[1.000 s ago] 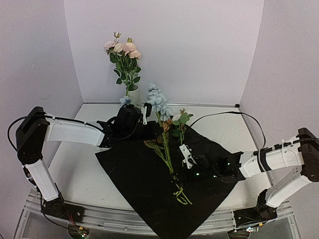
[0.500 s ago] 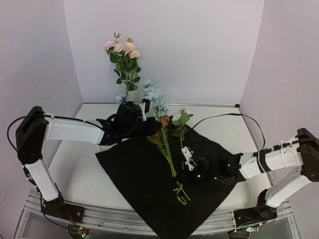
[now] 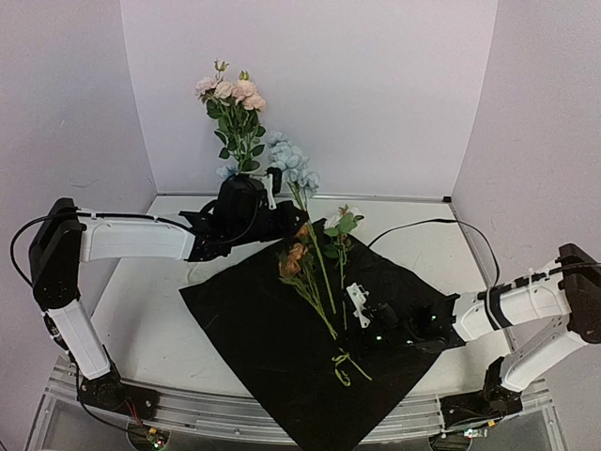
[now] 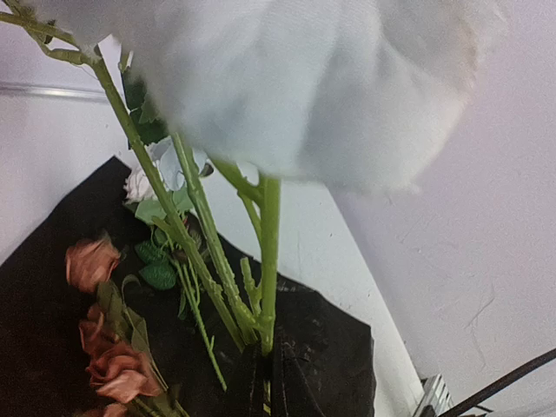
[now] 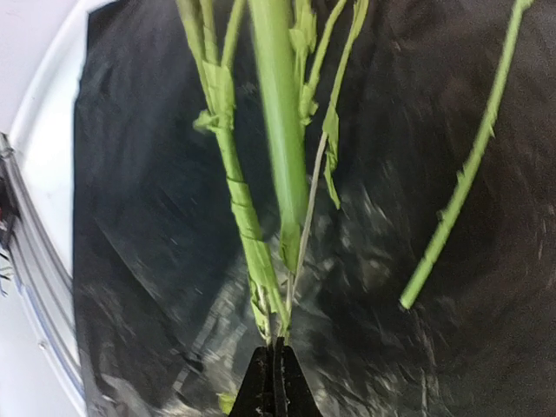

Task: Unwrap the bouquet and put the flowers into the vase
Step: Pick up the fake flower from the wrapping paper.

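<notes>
- Pale blue flower (image 3: 291, 162): held up over the far edge of the black sheet, with its bloom just beside the vase. Its green stem is clamped in the left pincer (image 4: 266, 369), which is closed narrowly around it.
- Pink and peach flowers (image 3: 230, 92): stood upright in the vase (image 3: 250, 174) at the back of the table. The vase is mostly hidden behind the left arm.
- Rust flowers (image 3: 293, 259): laid on the sheet, heads toward the back and stems running toward the near right.
- White flower (image 3: 344, 220): placed just right of the rust flowers, with green leaves around it.
- Right pincer (image 5: 274, 365): pressed together low over the sheet, with the cut ends of green stems meeting its tips. Whether they are gripped cannot be told.
- Loose stem (image 5: 460, 187): laid apart on the sheet.
- Black sheet (image 3: 254, 348): spread flat as a diamond, its near corner past the table edge.
- Curled ribbon (image 3: 344, 368): laid on the sheet near the stem ends.
- Table (image 3: 141, 315): white, with both arms mounted at its near edge.
</notes>
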